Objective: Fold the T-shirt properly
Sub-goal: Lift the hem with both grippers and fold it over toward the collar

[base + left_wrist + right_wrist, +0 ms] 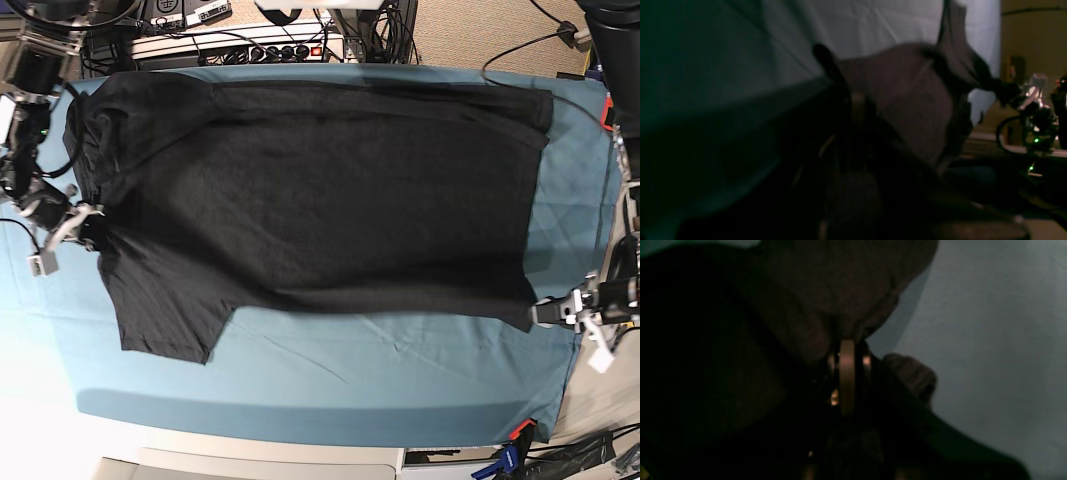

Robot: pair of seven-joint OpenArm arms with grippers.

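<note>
the black t-shirt [320, 200] is lying spread across the teal table cloth [400, 370] that is covering the table, its long axis running from nine o'clock to three o'clock in the base view. the collar end is bunching at about ten o'clock, the hem is running down the three o'clock side, and one short sleeve [165, 320] is lying flat toward seven o'clock.

the right hand [88, 225] is sitting at nine o'clock in the base view, its fingers pressed together and pinching the shirt's edge near the shoulder. in the right wrist view that hand [847, 340] is gripping a fold of dark fabric [840, 290] that is rising above it at twelve o'clock, with pale cloth showing at three o'clock.

the left hand [545, 312] is sitting at about four o'clock in the base view, pressed together on the hem corner of the shirt. in the left wrist view, which is dim and blurred, the fabric [907, 100] is stretching from that hand [857, 100] toward two o'clock, where it is narrowing to a taut point at the other arm.

a power strip with cables [270, 45] is lying beyond the table's far edge at twelve o'clock, and clamps [515, 440] are holding the cloth at five o'clock.
</note>
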